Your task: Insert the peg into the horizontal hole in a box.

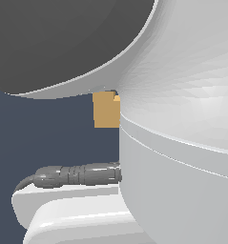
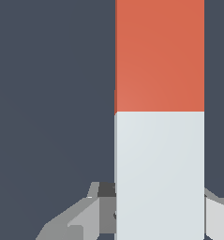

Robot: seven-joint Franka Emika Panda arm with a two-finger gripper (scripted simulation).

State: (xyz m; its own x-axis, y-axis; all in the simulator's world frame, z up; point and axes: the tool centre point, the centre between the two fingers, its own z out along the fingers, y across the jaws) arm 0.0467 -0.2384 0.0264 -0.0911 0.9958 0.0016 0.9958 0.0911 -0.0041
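Most of the exterior view is blocked by the arm (image 1: 182,143) itself, its white shells crowding close to the camera, with a grey cable (image 1: 72,175) running along below. Through the gap between those shells only a sliver of the tan box (image 1: 106,110) shows against the dark blue-grey ground (its hole is not visible from here).

From the wrist view the peg (image 2: 159,117) runs the full height of the frame, red-orange at the far portion and white at the near one, the colour change sitting about midway along what shows. The gripper (image 2: 159,220) has its grey fingers (image 2: 73,222) either side of the white end, pressed up against it, so it looks clamped onto the peg. The box is not seen in this view.
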